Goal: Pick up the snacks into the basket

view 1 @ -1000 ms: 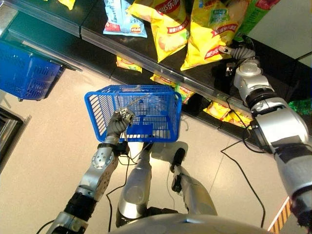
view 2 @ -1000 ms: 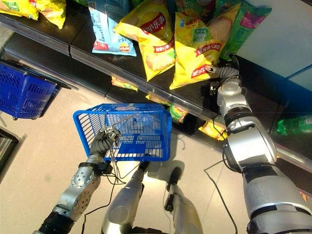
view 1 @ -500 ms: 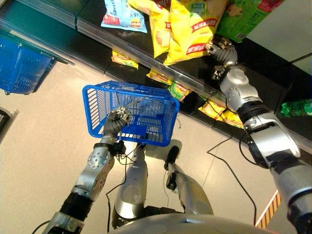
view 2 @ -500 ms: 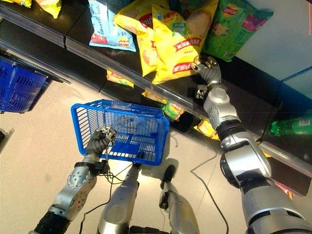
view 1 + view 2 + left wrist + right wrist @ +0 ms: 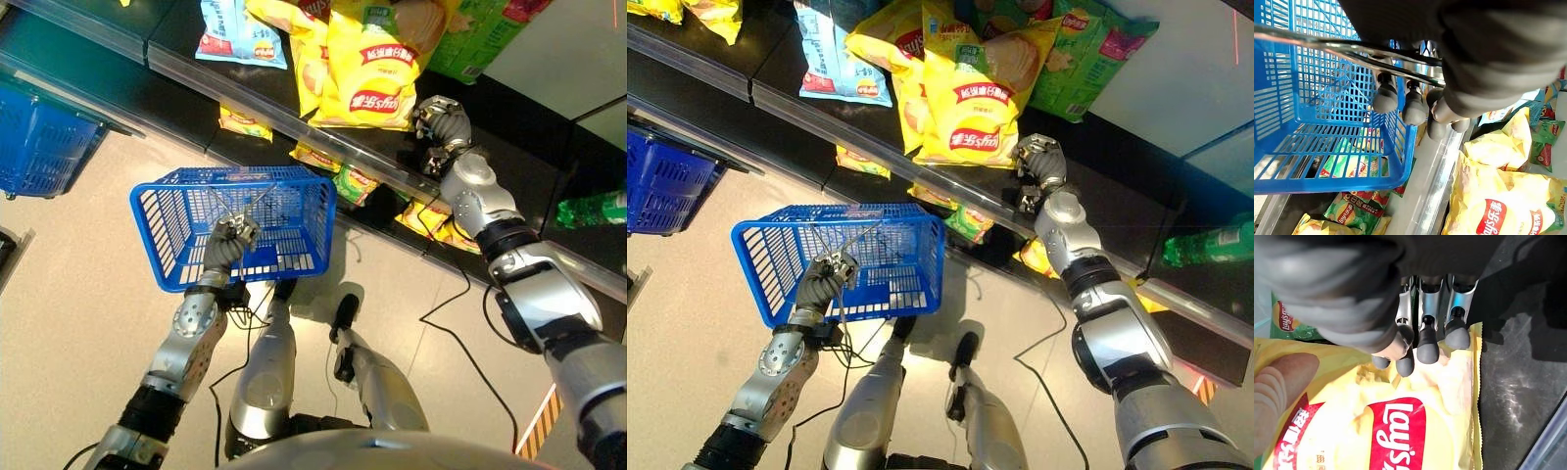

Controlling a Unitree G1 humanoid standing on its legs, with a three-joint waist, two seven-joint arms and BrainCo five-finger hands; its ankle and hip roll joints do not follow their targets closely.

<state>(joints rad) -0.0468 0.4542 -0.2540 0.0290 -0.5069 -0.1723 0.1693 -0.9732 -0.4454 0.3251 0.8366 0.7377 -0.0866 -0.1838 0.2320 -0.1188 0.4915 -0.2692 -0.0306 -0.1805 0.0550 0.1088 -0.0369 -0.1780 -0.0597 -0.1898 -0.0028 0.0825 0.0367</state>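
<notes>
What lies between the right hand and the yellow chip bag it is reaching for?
Nothing: in the right wrist view, the right hand has fingertips already on the yellow chip bag.

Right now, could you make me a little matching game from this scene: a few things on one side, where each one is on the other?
Things:
1. yellow chip bag
2. blue basket
3. light blue snack bag
4. green bottle

Places:
A. hanging by its wire handle from the left robot hand
B. lying far right, on the top shelf
C. on the top shelf, its corner beside the right robot hand
D. on the top shelf, left of the yellow bags

Pairs: 1-C, 2-A, 3-D, 4-B
</notes>
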